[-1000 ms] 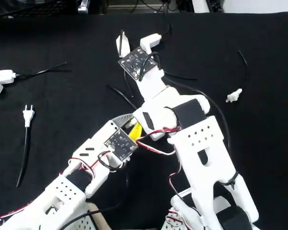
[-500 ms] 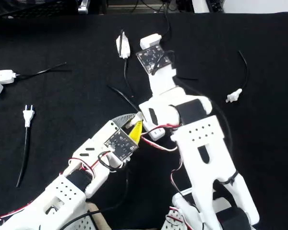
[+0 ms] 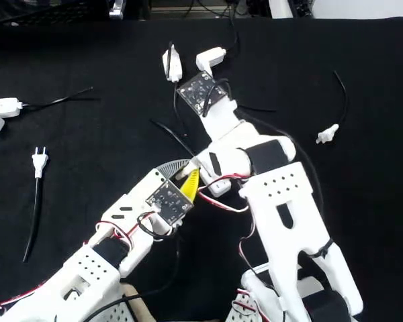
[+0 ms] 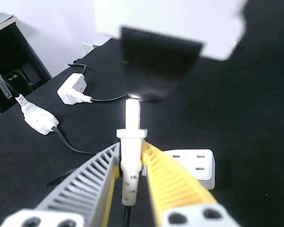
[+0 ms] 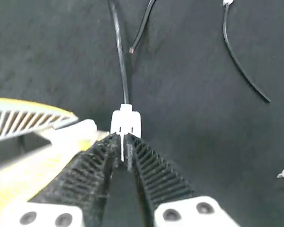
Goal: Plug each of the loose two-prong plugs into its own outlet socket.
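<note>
My left gripper (image 4: pixel 130 149), with one yellow and one grey finger, is shut on a white two-prong plug (image 4: pixel 131 142) whose prongs point away from the wrist. A white outlet socket (image 4: pixel 199 165) lies just beyond it, slots up. In the high view that gripper (image 3: pixel 188 176) sits mid-table, under the right arm (image 3: pixel 269 194). My right gripper (image 5: pixel 124 137), black-fingered, is shut but holds no plug of its own; beyond it the socket's black cable runs off across the cloth. The yellow finger (image 5: pixel 33 111) is close beside it.
Two white sockets (image 3: pixel 172 65) (image 3: pixel 211 58) lie at the far middle of the black table, and a third (image 3: pixel 1 111) at the left edge. A loose plug (image 3: pixel 39 159) lies at the left, another (image 3: pixel 327 134) at the right. Thin black cables trail between them.
The right arm's wrist swung to the right, then came partly back left. The left arm has kept still with its plug.
</note>
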`<state>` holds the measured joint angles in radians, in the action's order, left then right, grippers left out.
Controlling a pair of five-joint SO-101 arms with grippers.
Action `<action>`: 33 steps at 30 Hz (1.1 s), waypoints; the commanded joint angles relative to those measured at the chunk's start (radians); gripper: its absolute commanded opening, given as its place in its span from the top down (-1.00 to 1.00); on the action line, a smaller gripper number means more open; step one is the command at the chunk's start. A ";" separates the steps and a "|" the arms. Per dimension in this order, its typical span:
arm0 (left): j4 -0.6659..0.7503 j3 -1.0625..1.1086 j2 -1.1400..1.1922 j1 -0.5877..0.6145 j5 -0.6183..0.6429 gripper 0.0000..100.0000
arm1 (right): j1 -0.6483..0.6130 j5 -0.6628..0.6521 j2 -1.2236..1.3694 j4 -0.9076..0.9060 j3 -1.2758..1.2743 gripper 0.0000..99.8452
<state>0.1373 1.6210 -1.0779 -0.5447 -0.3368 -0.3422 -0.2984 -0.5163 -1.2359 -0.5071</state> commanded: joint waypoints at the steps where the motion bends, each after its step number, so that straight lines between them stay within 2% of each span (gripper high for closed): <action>1: -0.002 -0.028 -0.018 -0.013 0.012 0.94 | 0.005 -0.014 -0.022 -0.083 0.076 0.76; 4: -0.003 -0.031 -0.018 -0.008 0.012 0.94 | -0.038 -0.031 -0.031 -0.176 0.147 0.63; 8: -0.003 -0.028 -0.018 -0.008 0.012 0.94 | -0.130 -0.008 -0.025 -0.221 0.225 0.63; 11: -0.003 -0.028 -0.018 -0.005 0.012 0.94 | -0.144 -0.015 -0.024 -0.227 0.237 0.63; 17: -0.005 -0.022 -0.018 -0.013 0.006 0.94 | -0.141 -0.052 0.024 -0.250 0.249 0.63; 22: 0.002 -0.016 -0.023 -0.013 0.008 0.94 | -0.058 -0.080 0.125 -0.230 0.260 0.63; 30: -0.006 0.081 -0.222 -0.033 0.008 0.94 | -0.029 -0.117 0.147 -0.184 0.260 0.63; 33: -0.126 0.076 -0.313 -0.041 0.008 0.94 | -0.021 -0.115 0.150 -0.170 0.251 0.63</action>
<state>0.1266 1.6794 -1.2712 -0.5600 -0.3353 -0.3759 -0.4074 -0.3644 -1.4246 -0.2908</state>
